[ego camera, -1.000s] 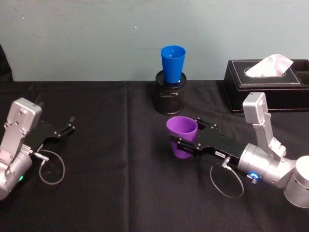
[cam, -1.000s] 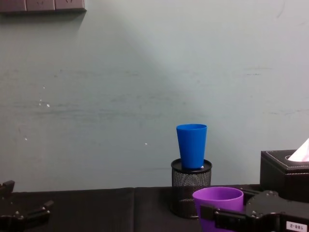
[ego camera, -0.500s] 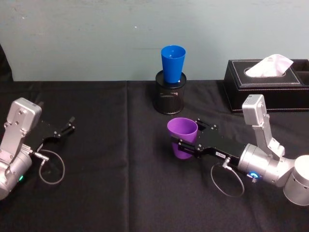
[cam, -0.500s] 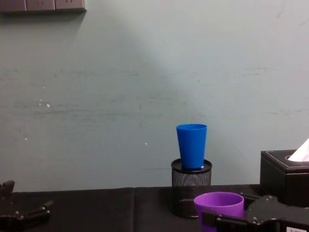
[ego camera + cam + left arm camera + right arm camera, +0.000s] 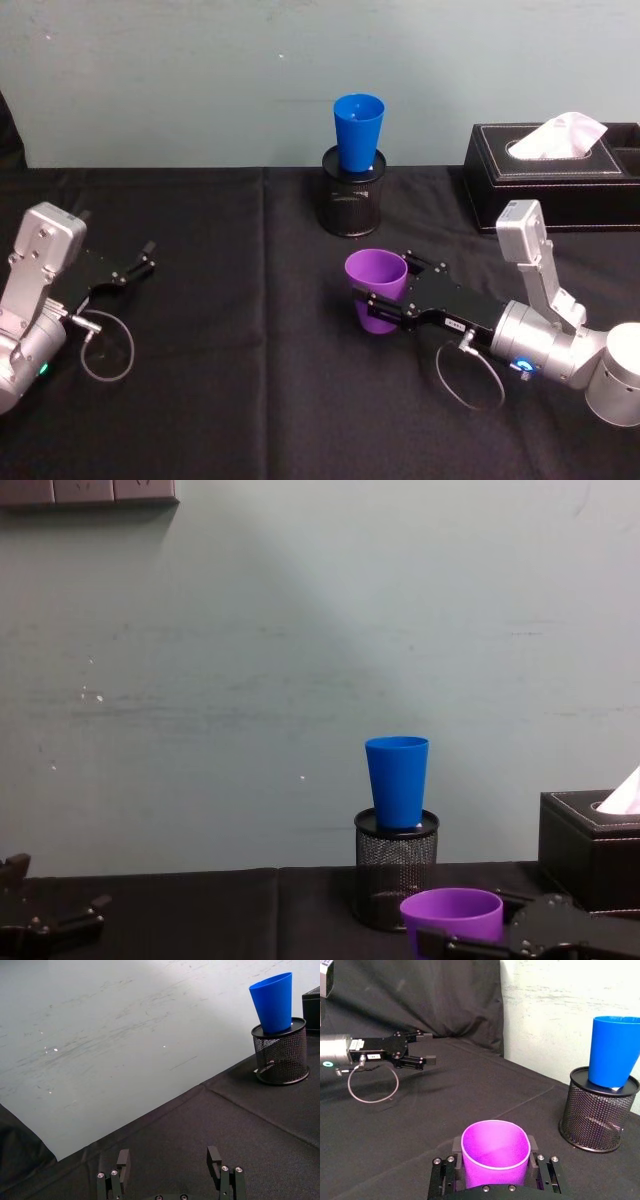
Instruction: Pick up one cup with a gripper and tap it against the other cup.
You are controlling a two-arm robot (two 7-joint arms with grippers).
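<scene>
With the purple cup [image 5: 376,290] clamped at mid-body between the 2 fingers of my right gripper [image 5: 383,305], I judge the step in hand to be lowering it to the table to let it go. The blue cup sits at about 12 o'clock from the purple one, well apart, with its narrow base standing on top of the black mesh pen holder [image 5: 352,202]. To do this well I want to bring the purple cup down slowly so its base meets the table with a light touch, then open my fingers. A hard knock could tip the blue cup off the holder or slide the holder back. The tissue box [image 5: 556,175] at 2 o'clock should stay out of my path.

My left gripper [image 5: 139,262] is parked at 9 o'clock, fingers spread apart and holding nothing.

Compared with 1 second ago, the purple cup has drifted slightly toward me and looks lower in the chest view, with the right arm pulled back a little. The blue cup and holder have not moved.
</scene>
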